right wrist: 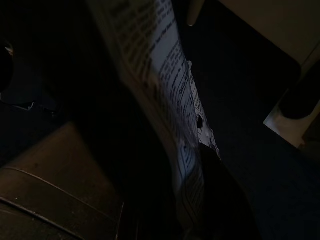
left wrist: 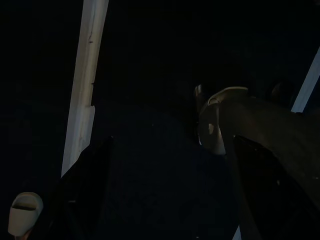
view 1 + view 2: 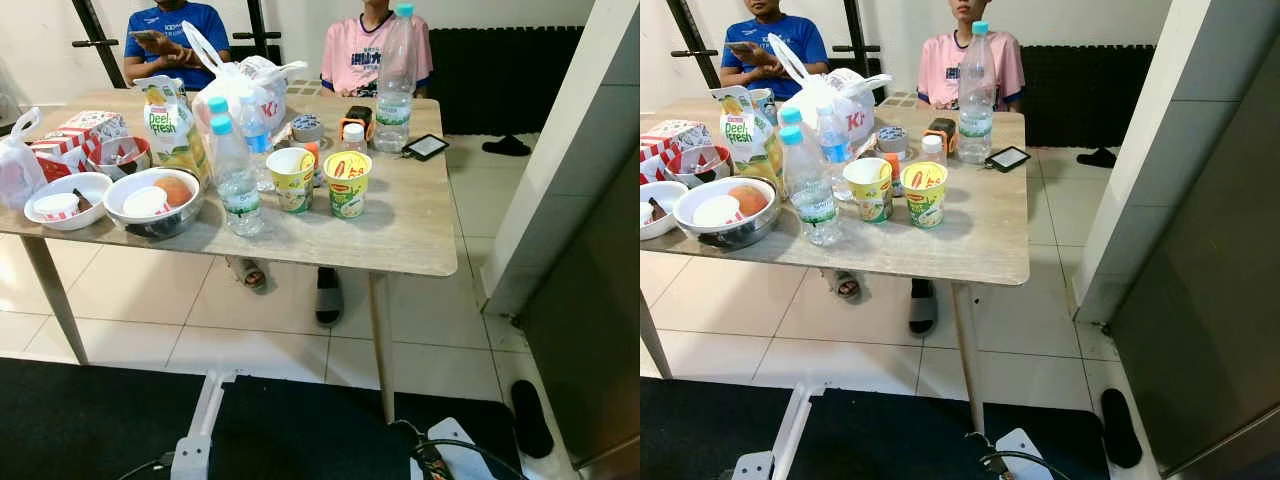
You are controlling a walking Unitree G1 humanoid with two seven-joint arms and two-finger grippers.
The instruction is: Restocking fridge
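Groceries crowd the pale wood-grain surface (image 3: 400,235) in front of us: two yellow-and-green instant noodle cups (image 3: 347,183), a pair of clear plastic water bottles with blue caps (image 3: 235,178), a taller clear bottle (image 3: 395,80) near the far edge, a yellow-green Deel Fresh carton (image 3: 172,125), a white plastic carrier bag (image 3: 245,85) and a steel bowl holding an orange fruit (image 3: 155,200). Two seated people are behind it, one in a blue shirt (image 3: 170,30), one in pink (image 3: 362,50).

Our right wrist view, very dark, shows a thin white printed package (image 1: 172,95) lying close along the right pincer; we cannot tell whether it is gripped or how wide the fingers stand. Our left pincer (image 2: 165,195) hangs over the dark floor mat, fingers apart and holding nothing.

We judge the restocking barely begun: nearly everything waits on the surface, and a dark panel (image 3: 590,330) at our right may be the fridge.
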